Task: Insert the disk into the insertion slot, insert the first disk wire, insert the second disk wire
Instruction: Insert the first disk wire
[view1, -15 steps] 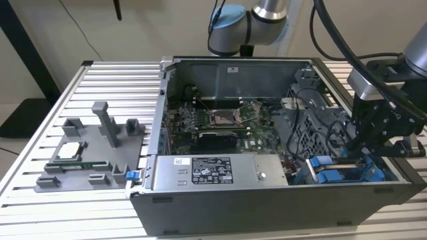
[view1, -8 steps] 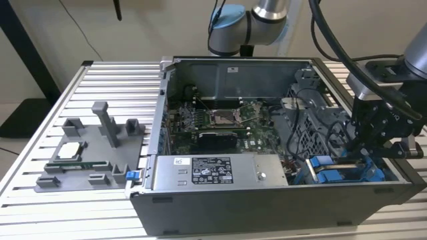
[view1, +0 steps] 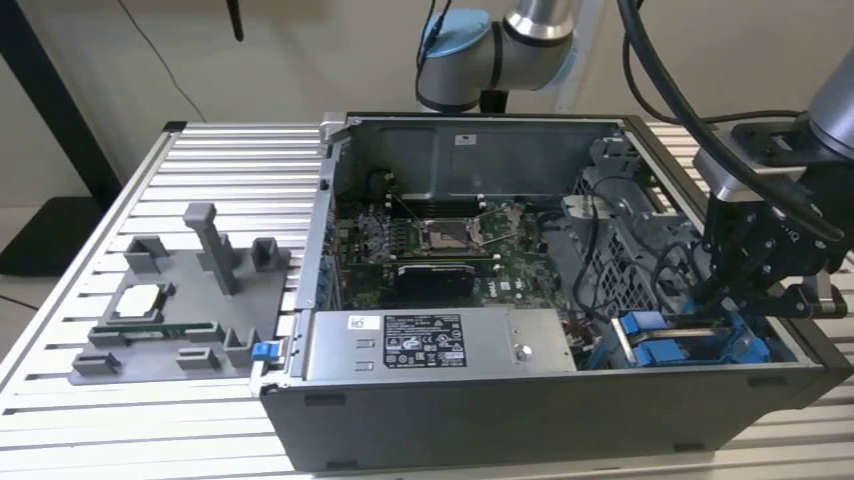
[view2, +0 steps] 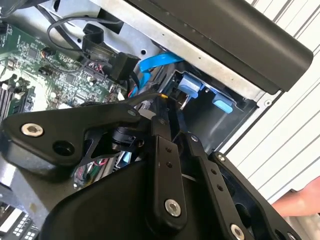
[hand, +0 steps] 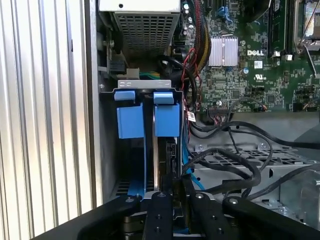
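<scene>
Robot claw (hand: 178, 189) hangs over the PC's drive cage (view1: 667, 345), at the exterior view's right. Fingertips are pressed nearly together; can't tell if anything's pinched btwn them. The disk (hand: 167, 150), in its blue carrier (hand: 166, 119), sits edge-on inside the insertion slot (hand: 106, 150), just beyond the tips. Black cables (hand: 235, 165) lie beside it.

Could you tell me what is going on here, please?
A robot arm is working inside an open computer case on a slatted table. Its gripper hangs in the case's corner, right at the blue-framed disk, which appears to sit already in the insertion slot. Loose black cables lie beside the bay. Whether a wire is held cannot be told.
</scene>
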